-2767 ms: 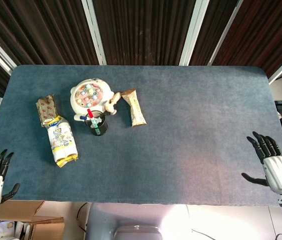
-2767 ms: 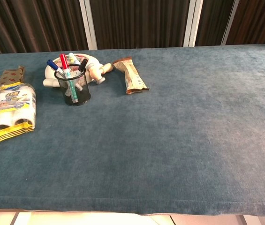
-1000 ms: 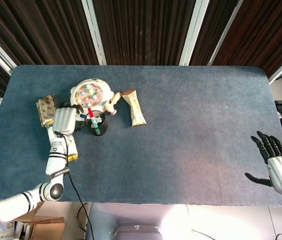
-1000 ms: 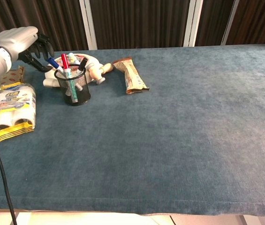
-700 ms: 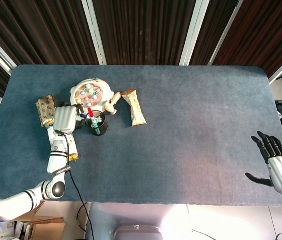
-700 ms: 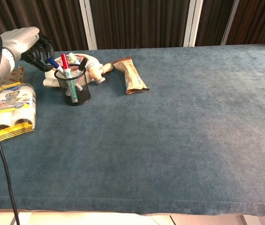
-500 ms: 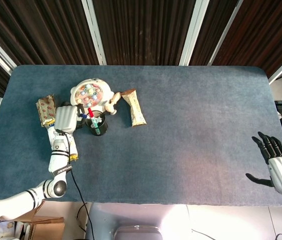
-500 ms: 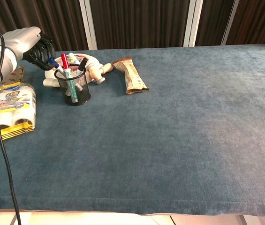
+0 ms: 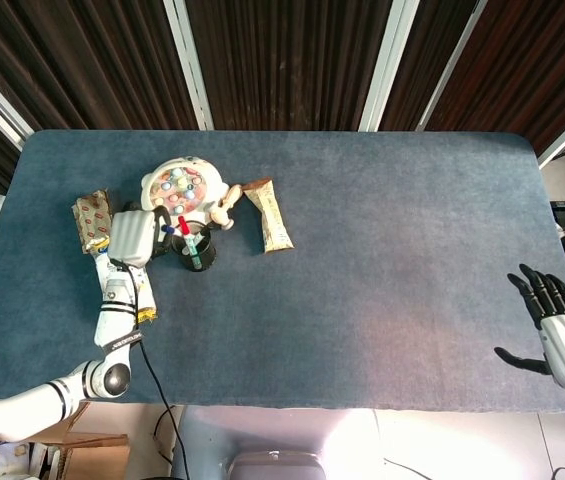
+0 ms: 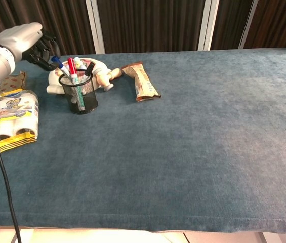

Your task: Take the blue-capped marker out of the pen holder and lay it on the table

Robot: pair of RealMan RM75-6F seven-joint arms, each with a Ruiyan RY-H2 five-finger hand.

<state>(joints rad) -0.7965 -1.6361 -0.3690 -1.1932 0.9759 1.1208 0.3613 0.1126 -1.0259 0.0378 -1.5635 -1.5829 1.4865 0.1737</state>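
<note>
A: The left hand point(image 10: 29, 43) is held at the upper end of the blue-capped marker point(image 10: 58, 63), with dark fingers curled round the cap. A pinch on the cap is judged likely, though actual contact cannot be confirmed in either view.

B: Risk noted: the marker is leaned among others in the pen holder point(image 10: 80, 96). If it is drawn out at a slant, the mesh cup may be tipped, or the red-capped marker point(image 10: 71, 66) may be dragged along.

A: Agreed. A weak pinch on the smooth cap may also be lost partway up, and the marker dropped back in.

B: Marker appearance: a slim white barrel with a blue cap, tilted toward the left hand, its lower part hidden inside the holder. The holder is placed just in front of the round white toy point(image 9: 184, 190).

A: The right hand point(image 9: 560, 335) is spread, holding nothing, well apart near the table point(image 10: 193, 152) edge.
</note>
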